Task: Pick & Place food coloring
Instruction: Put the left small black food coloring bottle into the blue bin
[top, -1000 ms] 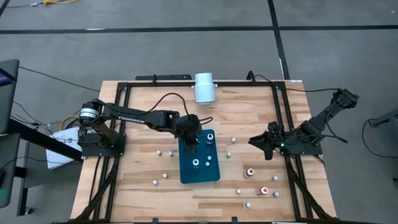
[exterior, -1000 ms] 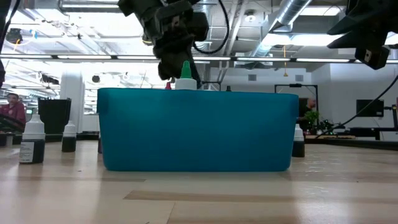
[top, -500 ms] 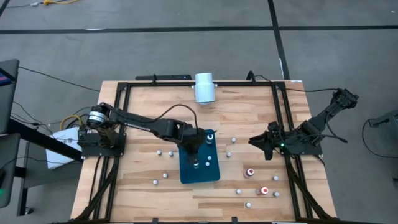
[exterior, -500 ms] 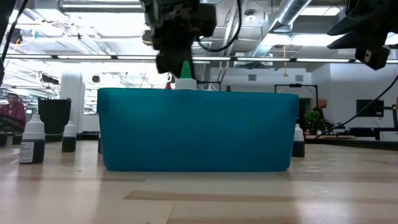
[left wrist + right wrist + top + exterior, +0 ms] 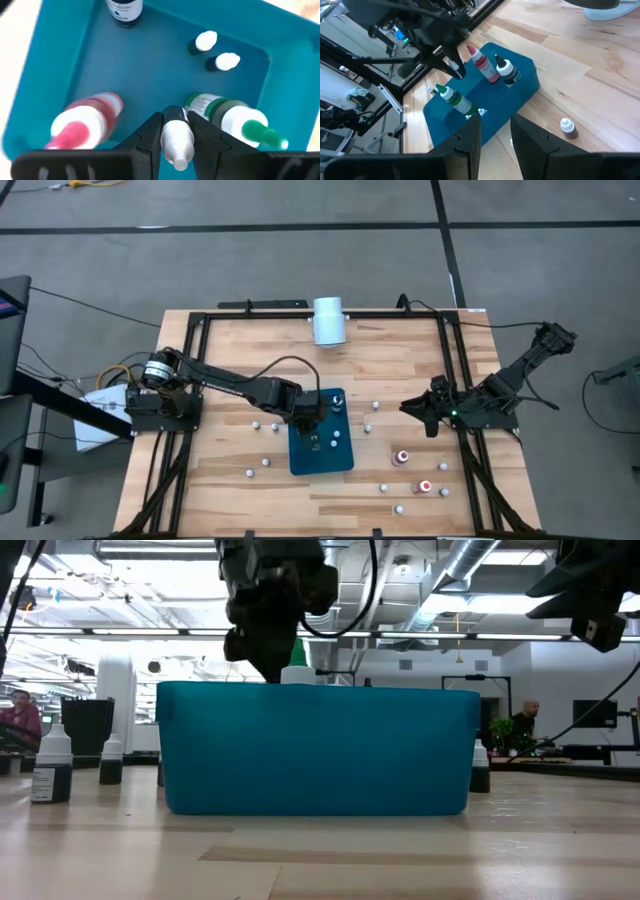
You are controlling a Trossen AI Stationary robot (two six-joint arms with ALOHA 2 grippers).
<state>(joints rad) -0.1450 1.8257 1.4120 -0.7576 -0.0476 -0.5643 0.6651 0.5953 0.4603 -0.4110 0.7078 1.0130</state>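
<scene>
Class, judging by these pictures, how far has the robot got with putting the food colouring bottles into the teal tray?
Done: the teal tray already holds several bottles, including a red-tipped bottle and a green-tipped bottle.
In hand: the left tool holds a white-capped bottle over the tray.
Left: many loose bottles stand on the table. The right tool waits aside.

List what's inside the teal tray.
Tray holds a red-tipped bottle, a green-tipped one, a dark one and two white-capped ones. The left gripper holds another above the tray, hiding what's beneath.
</scene>
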